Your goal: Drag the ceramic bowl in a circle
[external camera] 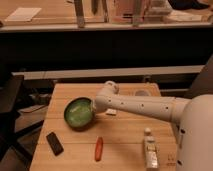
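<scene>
The ceramic bowl (78,113) stood on the left half of the wooden table (125,136), its green inside facing up. The gripper (94,107) was at the right rim of the bowl, at the end of the white arm (142,106) that reached in from the right side. The gripper end met the rim and hid it there, so it was not possible to see if the gripper was spread or pressed on the wall of the bowl. A black phone (55,143) lay near the bowl, in front and to the left. A red oblong thing (99,148) lay in front of the bowl, apart from it. A pale bottle (150,151) lay further right, and a small pale dish (142,93) sat at the far edge.
</scene>
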### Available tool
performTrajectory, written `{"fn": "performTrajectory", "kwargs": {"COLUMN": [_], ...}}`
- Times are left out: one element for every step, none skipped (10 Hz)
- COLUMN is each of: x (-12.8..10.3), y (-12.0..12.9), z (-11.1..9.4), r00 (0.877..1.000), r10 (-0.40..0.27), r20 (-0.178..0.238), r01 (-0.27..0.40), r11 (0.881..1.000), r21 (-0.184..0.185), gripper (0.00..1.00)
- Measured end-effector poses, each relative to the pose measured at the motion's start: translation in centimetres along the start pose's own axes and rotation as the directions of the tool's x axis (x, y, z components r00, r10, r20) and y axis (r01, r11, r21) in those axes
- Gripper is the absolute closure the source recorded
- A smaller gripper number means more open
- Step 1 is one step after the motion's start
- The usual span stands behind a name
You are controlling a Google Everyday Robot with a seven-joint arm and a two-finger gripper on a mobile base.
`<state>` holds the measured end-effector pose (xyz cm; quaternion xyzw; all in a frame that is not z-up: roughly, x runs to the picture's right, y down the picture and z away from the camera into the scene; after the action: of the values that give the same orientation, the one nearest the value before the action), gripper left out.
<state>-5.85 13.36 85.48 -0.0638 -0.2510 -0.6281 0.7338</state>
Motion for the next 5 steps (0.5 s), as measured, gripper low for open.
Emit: {"fn": "performTrajectory", "kwargs": {"x": [0.05, 0.04, 0.03, 0.02, 0.00], "y": [-0.07, -0.22, -0.37, -0.63, -0.62], "z": [0.06, 0.09, 0.13, 0.23, 0.25], "r00": [1.000, 1.000, 1.000, 1.000, 1.000], "r10": [-0.002, -0.007, -0.011, -0.017, -0.021], "r20": [0.000, 0.000, 0.000, 0.000, 0.000], "r01": [0.002, 0.007, 0.011, 0.017, 0.021], "r11": [1.000, 1.000, 1.000, 1.000, 1.000], "r21": [0.001, 0.002, 0.003, 0.006, 0.006], "gripper": [0.97, 0.97, 0.97, 0.97, 0.97]}}
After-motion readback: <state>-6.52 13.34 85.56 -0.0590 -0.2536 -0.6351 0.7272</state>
